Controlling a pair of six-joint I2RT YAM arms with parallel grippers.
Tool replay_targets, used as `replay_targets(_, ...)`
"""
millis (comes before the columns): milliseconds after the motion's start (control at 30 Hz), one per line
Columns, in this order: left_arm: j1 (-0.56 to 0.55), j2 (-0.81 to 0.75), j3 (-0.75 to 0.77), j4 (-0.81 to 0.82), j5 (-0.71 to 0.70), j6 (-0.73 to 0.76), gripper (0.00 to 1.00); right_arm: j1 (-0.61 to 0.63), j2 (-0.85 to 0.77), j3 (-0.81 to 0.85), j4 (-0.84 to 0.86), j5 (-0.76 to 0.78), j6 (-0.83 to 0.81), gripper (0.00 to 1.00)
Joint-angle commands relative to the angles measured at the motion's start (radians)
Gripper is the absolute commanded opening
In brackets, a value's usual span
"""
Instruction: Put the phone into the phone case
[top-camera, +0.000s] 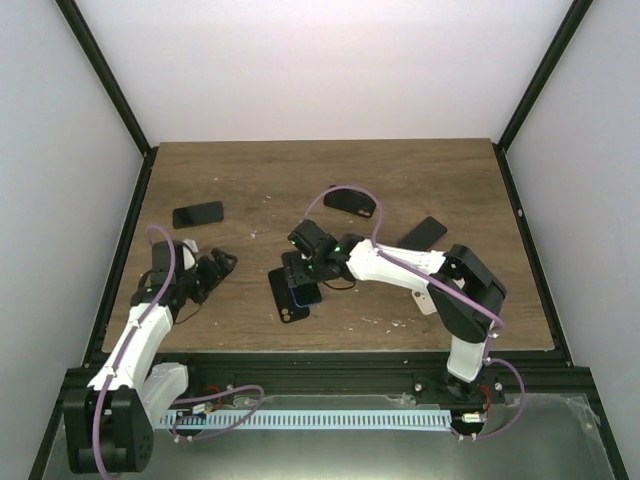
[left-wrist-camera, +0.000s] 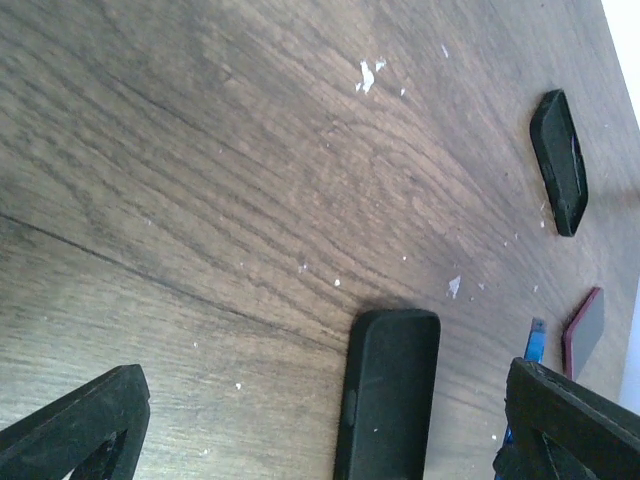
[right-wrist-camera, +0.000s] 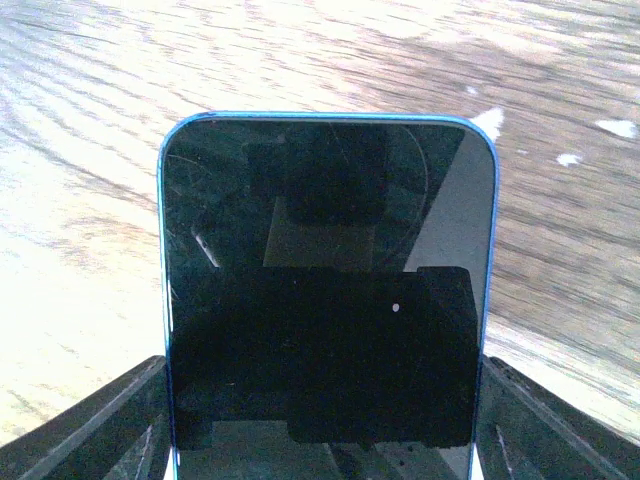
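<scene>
A blue-edged phone (top-camera: 306, 289) with a dark screen is held in my right gripper (top-camera: 304, 264), just above the table. In the right wrist view the phone (right-wrist-camera: 325, 290) fills the middle of the frame, and the gripper (right-wrist-camera: 322, 410) is shut on its two long edges. A black phone case (top-camera: 286, 300) lies flat on the table, partly under the phone. It also shows in the left wrist view (left-wrist-camera: 390, 400). My left gripper (top-camera: 221, 265) is open and empty to the left of the case, and its fingers (left-wrist-camera: 80, 425) stand wide apart.
A black phone or case (top-camera: 198, 214) lies at the back left, another (top-camera: 350, 201) at the back middle, and a third (top-camera: 421, 234) just behind my right arm. In the left wrist view there are a black case (left-wrist-camera: 558, 160) and a dark red one (left-wrist-camera: 584, 330).
</scene>
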Motion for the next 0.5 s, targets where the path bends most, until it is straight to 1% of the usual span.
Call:
replay_targets(0, 0.007, -0.018, -0.025, -0.018, 0.037, 0.023, 0.98, 0.021, 0.003, 0.024, 0.156, -0.084, -0.037, 0.64)
replay_targets(167, 0.006, -0.019, -0.043, 0.014, 0.062, -0.005, 0.95, 0.025, 0.035, 0.025, 0.203, -0.146, -0.024, 0.64)
replay_targets(333, 0.006, -0.021, -0.081, 0.07, 0.111, -0.041, 0.91, 0.035, 0.073, 0.024, 0.238, -0.157, -0.012, 0.64)
replay_targets(467, 0.006, -0.018, -0.093, 0.077, 0.113, -0.045, 0.9, 0.04, 0.098, 0.023, 0.264, -0.164, -0.005, 0.64)
